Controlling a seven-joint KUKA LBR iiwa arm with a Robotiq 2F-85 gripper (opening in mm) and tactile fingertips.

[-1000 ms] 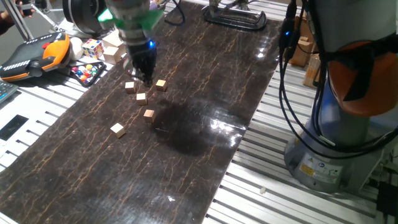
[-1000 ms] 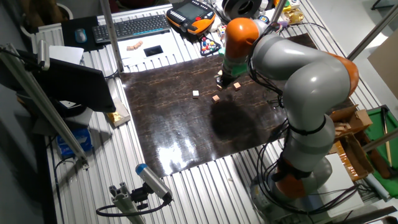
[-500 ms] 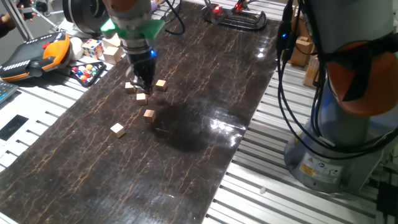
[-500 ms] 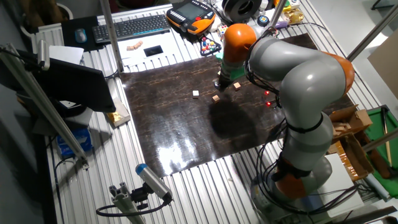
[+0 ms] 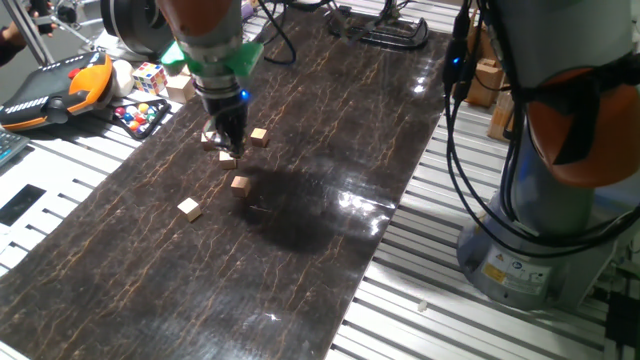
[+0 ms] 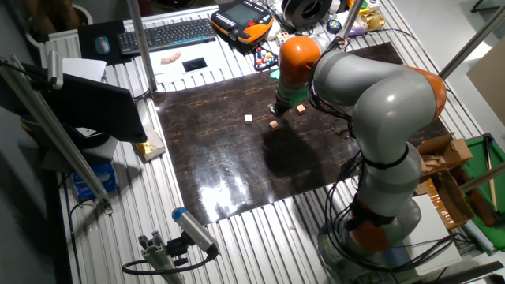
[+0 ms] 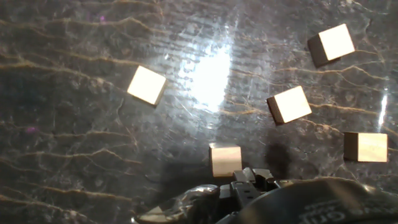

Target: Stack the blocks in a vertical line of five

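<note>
Five small tan wooden blocks lie apart on the dark marbled table top (image 5: 330, 120): one far block (image 5: 259, 137), one left block (image 5: 208, 140) partly behind the fingers, a middle block (image 5: 228, 157), another (image 5: 240, 183) and the nearest (image 5: 189, 208). My gripper (image 5: 228, 146) hangs low with its fingers together, tips above the block on the near side of the middle one. In the hand view the fingertips (image 7: 250, 177) sit just behind one block (image 7: 225, 160), and the others (image 7: 147, 85) (image 7: 289, 104) (image 7: 331, 43) (image 7: 365, 147) are spread around it. No block is stacked on another.
Left of the table top lie a Rubik's cube (image 5: 149, 77), larger pale wooden blocks (image 5: 181, 84), a tray of coloured balls (image 5: 141, 116) and an orange pendant (image 5: 62, 86). A black clamp (image 5: 385, 32) sits at the far end. The robot base (image 5: 535, 240) stands at the right.
My gripper has come down and slightly toward the near side, still above the blocks. The blocks have not visibly moved.
</note>
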